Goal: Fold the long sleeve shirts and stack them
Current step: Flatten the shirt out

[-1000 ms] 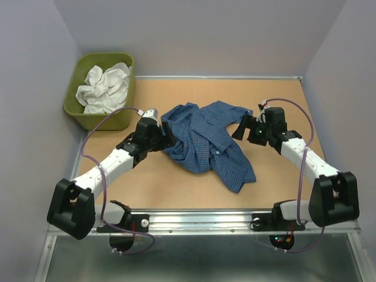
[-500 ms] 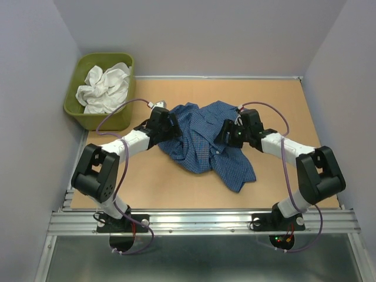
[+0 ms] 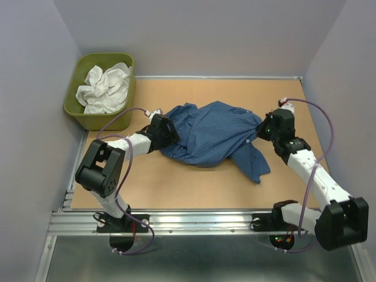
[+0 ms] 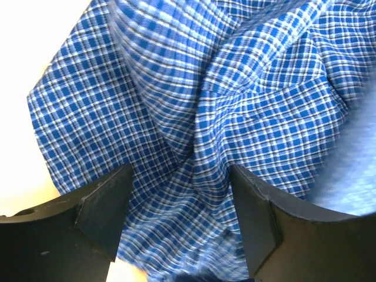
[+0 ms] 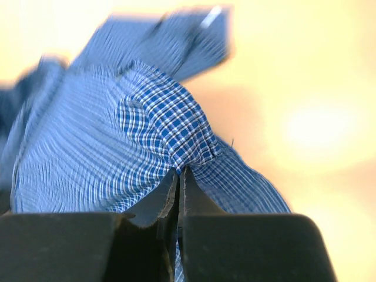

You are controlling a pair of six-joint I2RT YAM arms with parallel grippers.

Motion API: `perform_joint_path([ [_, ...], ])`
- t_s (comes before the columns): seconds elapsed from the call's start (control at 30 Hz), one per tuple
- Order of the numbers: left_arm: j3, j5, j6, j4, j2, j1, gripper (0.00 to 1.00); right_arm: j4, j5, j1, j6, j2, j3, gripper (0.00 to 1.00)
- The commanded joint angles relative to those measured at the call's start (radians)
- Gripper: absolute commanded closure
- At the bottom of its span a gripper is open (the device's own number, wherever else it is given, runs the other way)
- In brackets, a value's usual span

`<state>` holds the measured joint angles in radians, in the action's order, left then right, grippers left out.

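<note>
Right gripper [image 3: 263, 126] sits further right now, clamped on the blue shirt [image 3: 211, 136] edge, cloth stretched across table [image 3: 176, 182]. Left gripper [image 3: 167, 133] gapes over opposite edge; pinch there first, then pull evenly.

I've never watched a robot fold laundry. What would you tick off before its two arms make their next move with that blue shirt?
1. Hold of the right gripper on the blue shirt: ok, shut on a pinch of cloth.
2. Cloth between the open jaws of the left gripper: ok, not yet gripped.
3. Shirt spread flat: not ok, it lies bunched.
4. Shirt wholly on the table: not ok, the right gripper holds part of it up.
5. White cloth clear of the arms, in the green tub: ok.
6. Which part of the shirt is pinched: cannot tell.
</note>
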<state>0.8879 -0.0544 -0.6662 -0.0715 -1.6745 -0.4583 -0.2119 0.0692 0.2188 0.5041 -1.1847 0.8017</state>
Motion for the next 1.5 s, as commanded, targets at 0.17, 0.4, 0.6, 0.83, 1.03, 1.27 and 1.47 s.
perform_joint_path([
  [0.17, -0.147, -0.018, -0.088, -0.014, 0.166, 0.04, 0.21, -0.102, 0.581, -0.027, -0.033, 0.327, -0.032, 0.97],
  [0.4, -0.24, 0.011, -0.105, -0.002, 0.32, 0.047, 0.21, -0.225, 0.54, -0.027, 0.077, 0.453, -0.098, 0.47],
  [0.6, -0.236, -0.012, -0.047, 0.029, 0.438, 0.052, 0.21, -0.215, 0.184, -0.029, -0.107, 0.32, 0.039, 0.14],
  [0.83, -0.058, 0.001, 0.082, 0.033, 0.3, 0.052, 0.21, -0.204, 0.01, 0.028, -0.092, 0.053, 0.238, 0.11],
  [1.03, 0.173, -0.008, 0.169, 0.075, 0.115, 0.055, 0.21, -0.207, 0.096, 0.146, -0.01, -0.196, 0.411, 0.03],
  [1.27, 0.302, -0.039, 0.208, 0.133, -0.042, 0.056, 0.28, -0.211, 0.202, 0.209, 0.051, -0.417, 0.545, 0.02],
  [1.47, 0.341, 0.001, 0.206, 0.134, -0.117, 0.055, 0.4, -0.21, 0.242, 0.218, 0.091, -0.585, 0.654, 0.06],
])
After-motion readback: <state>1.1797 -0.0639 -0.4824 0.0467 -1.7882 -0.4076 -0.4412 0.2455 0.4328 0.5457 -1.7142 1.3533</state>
